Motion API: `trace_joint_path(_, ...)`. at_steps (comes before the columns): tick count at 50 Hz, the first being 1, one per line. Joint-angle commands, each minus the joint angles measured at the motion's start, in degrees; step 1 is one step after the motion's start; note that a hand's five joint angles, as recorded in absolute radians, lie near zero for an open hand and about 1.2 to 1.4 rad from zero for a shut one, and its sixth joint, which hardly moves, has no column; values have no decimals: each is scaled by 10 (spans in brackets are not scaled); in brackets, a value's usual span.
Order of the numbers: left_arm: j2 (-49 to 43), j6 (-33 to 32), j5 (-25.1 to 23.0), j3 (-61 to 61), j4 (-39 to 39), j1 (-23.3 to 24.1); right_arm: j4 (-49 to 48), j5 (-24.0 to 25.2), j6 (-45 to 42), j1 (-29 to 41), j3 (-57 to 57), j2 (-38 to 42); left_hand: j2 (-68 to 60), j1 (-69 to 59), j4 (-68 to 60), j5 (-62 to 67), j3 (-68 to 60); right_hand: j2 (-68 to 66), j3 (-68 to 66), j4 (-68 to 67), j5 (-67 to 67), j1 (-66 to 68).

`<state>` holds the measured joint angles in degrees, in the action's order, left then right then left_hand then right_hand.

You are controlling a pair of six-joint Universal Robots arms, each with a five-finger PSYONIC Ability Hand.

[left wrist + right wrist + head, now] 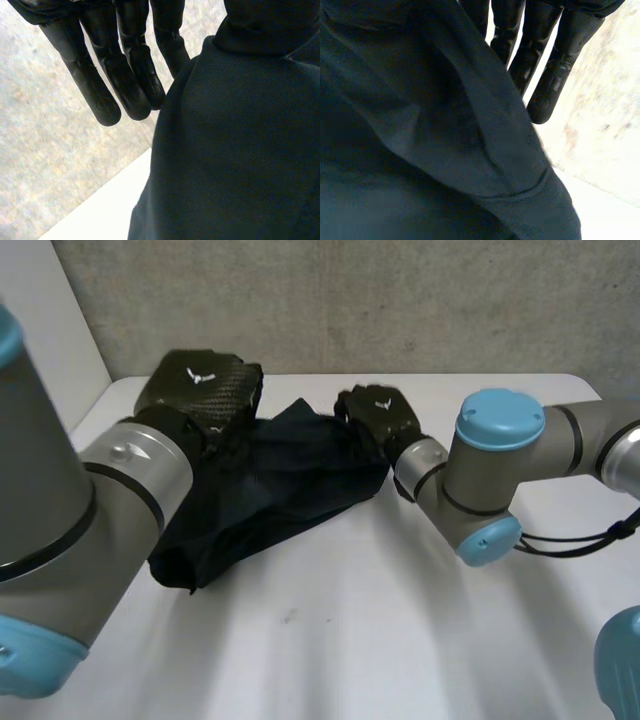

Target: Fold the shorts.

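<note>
Shorts touch L hand & R hand, both white-logo'd.

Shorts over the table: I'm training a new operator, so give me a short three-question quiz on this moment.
1. True or false: the dark shorts lie on a white table.
2. Where is the left hand? A: at the shorts' far left edge. B: at their near corner. C: on bare table, away from them.
3. Which hand is at the shorts' far right edge?
Key: 1 false; 2 A; 3 the right hand.
</note>
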<state>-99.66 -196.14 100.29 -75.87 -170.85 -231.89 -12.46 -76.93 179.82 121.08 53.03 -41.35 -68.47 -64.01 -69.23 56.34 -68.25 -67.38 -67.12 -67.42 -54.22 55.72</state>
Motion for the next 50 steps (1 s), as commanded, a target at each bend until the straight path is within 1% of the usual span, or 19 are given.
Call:
trace_joint_path(1,44,-1,-2,33,-13,-18,23,-13,-31,-5,42,-141,-115,-160,-108,137,-117,-126,-129,-126,-158,243)
trace_joint_path(3,57,-2,-2,50,-21,-23,26,-13,-50,-8,51,-188,-115,-160,-108,137,-117,-126,-129,-126,-158,243)
trace_joint_path(4,73,-6,-2,71,-27,-28,25,-15,-74,-15,59,-236,-115,-160,-108,137,-117,-126,-129,-126,-158,243)
trace_joint_path(6,89,-11,-3,92,-36,-33,24,-19,-97,-22,66,-281,-115,-160,-108,137,-117,-126,-129,-126,-158,243)
trace_joint_path(7,96,-12,-4,105,-40,-37,22,-16,-114,-28,72,-320,-115,-160,-108,137,-117,-126,-129,-126,-158,243)
trace_joint_path(11,133,-14,-5,165,-53,-50,21,-14,-137,-34,76,-401,-115,-160,-108,137,-117,-126,-129,-126,-158,243)
trace_joint_path(15,167,-14,-3,196,-53,-50,28,-14,-141,-34,79,-466,-115,-160,-108,137,-117,-126,-129,-126,-158,243)
trace_joint_path(17,183,-14,-3,198,-53,-49,31,-15,-141,-34,82,-489,-115,-160,-108,137,-117,-126,-129,-126,-158,243)
trace_joint_path(20,221,-14,-3,194,-52,-46,52,-15,-142,-35,95,-550,-115,-160,-108,137,-117,-126,-129,-126,-158,243)
trace_joint_path(23,246,-14,-3,184,-48,-45,85,-12,-142,-39,99,-586,-115,-160,-108,137,-117,-126,-129,-126,-158,243)
trace_joint_path(25,250,-14,-4,174,-47,-45,106,-9,-143,-39,98,-590,-115,-160,-108,137,-117,-126,-129,-126,-158,243)
trace_joint_path(31,221,-14,-5,130,-48,-50,153,-1,-143,-53,118,-567,-115,-160,-108,137,-117,-126,-129,-126,-158,243)
trace_joint_path(35,143,-14,-7,105,-50,-58,155,-1,-151,-58,139,-504,-115,-160,-108,137,-117,-126,-129,-126,-158,243)
trace_joint_path(36,125,-14,-7,101,-51,-60,155,-4,-159,-57,143,-471,-115,-160,-108,137,-117,-126,-129,-126,-158,243)
trace_joint_path(43,-65,-15,-7,119,-63,-100,154,-15,-195,-52,131,-321,-115,-160,-108,137,-117,-126,-129,-126,-158,243)
trace_joint_path(44,-116,-15,-8,138,-70,-102,151,-22,-206,-51,121,-282,-115,-160,-108,137,-117,-126,-129,-126,-158,243)
trace_joint_path(47,-193,-17,-9,182,-81,-107,146,-36,-223,-49,91,-220,-115,-160,-108,137,-117,-126,-129,-126,-158,243)
trace_joint_path(48,-242,-20,-10,220,-86,-110,134,-50,-231,-47,62,-173,-115,-160,-108,137,-117,-126,-129,-126,-158,243)
trace_joint_path(50,-290,-26,-12,264,-89,-110,111,-67,-237,-45,27,-123,-115,-160,-108,137,-117,-126,-129,-126,-158,243)
